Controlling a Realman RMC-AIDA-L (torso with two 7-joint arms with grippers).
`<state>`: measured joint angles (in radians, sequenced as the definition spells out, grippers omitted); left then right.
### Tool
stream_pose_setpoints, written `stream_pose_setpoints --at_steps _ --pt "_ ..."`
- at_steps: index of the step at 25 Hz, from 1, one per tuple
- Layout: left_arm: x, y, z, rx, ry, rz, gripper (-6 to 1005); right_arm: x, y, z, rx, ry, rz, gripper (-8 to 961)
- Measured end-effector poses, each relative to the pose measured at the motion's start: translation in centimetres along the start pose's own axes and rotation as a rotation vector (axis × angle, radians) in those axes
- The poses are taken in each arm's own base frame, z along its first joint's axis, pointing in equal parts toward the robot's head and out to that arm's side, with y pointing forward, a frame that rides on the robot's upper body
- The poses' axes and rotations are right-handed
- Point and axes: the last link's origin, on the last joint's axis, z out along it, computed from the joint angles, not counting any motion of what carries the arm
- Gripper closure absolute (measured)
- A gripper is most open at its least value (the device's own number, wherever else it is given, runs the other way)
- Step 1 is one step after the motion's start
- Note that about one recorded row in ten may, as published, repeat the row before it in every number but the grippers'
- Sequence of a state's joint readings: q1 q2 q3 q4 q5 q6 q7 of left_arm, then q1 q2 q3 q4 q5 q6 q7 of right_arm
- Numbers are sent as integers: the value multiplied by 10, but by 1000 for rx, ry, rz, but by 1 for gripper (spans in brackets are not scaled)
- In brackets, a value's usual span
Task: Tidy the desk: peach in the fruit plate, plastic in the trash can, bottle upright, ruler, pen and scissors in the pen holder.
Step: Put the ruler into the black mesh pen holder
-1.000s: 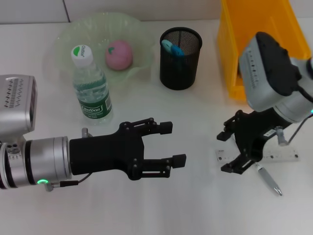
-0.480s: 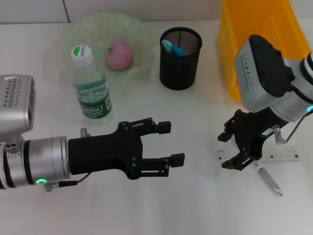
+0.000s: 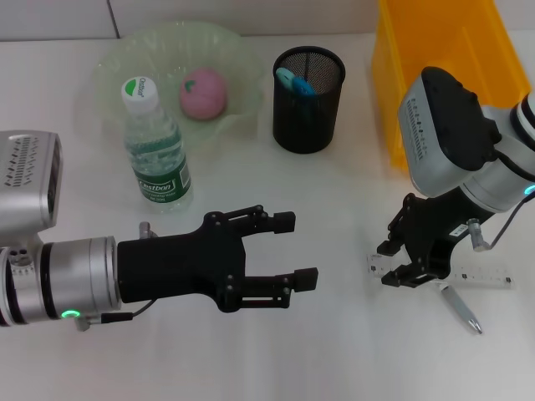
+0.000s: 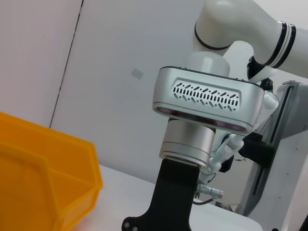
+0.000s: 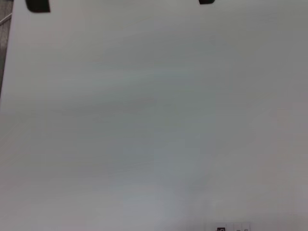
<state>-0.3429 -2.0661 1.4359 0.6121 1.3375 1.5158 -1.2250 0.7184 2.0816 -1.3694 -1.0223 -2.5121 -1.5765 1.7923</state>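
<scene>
My right gripper [image 3: 389, 264] is open and low over the left end of the clear ruler [image 3: 481, 273], which lies flat on the table at the right. A silver pen [image 3: 460, 308] lies crosswise under the ruler. My left gripper [image 3: 299, 250] is open and empty, held over the middle of the table. The water bottle [image 3: 156, 153] stands upright. The pink peach [image 3: 203, 92] sits in the green fruit plate [image 3: 113, 63]. The black mesh pen holder [image 3: 308, 104] holds blue scissor handles [image 3: 294, 81]. A corner of the ruler shows in the right wrist view [image 5: 233, 228].
The yellow trash bin [image 3: 443, 58] stands at the back right, close behind my right arm; it also shows in the left wrist view [image 4: 43, 178], together with my right arm [image 4: 207, 101]. No plastic scrap shows on the table.
My right gripper has shifted a little to the right and lower, closer onto the ruler's left end. My left arm has hardly moved.
</scene>
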Motion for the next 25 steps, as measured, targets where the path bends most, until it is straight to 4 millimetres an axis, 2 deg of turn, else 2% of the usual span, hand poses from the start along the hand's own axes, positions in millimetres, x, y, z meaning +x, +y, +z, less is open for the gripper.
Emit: stream_pose_setpoints --at_steps 3,7,10,11,12,13,14,15,16,17,19,21,22,25 --pt "0 1 -1 2 5 0 159 0 1 -1 -2 -2 4 566" --pt "1 2 -2 -8 9 3 159 1 -1 -14 24 -38 25 571" --pt "2 2 -2 -17 11 6 159 3 -2 -40 84 -146 61 572" --pt "2 2 -2 -19 9 7 159 4 -2 -65 141 -269 91 572" --pt "2 2 -2 -19 9 7 159 4 -2 -65 141 -269 91 572" --pt "2 2 -3 -20 6 7 159 7 -1 -85 189 -390 118 572" --pt "2 2 -3 -20 4 8 159 7 -1 -85 189 -390 118 572" --pt "1 2 -3 -21 2 8 159 9 0 -99 225 -488 138 572" --pt "1 2 -3 -21 0 6 159 11 1 -120 277 -673 154 572" --pt "1 2 -3 -21 -1 5 159 11 1 -120 277 -673 154 572" --pt "1 2 -3 -22 -1 4 159 15 0 -137 343 -871 166 572" --pt "1 3 -4 -23 -1 1 158 21 -7 -139 426 -1099 154 571" --pt "1 3 -4 -23 -1 1 158 21 -7 -139 426 -1099 154 571" --pt "0 3 -4 -22 -2 -1 158 23 -21 -121 471 -1294 180 571"
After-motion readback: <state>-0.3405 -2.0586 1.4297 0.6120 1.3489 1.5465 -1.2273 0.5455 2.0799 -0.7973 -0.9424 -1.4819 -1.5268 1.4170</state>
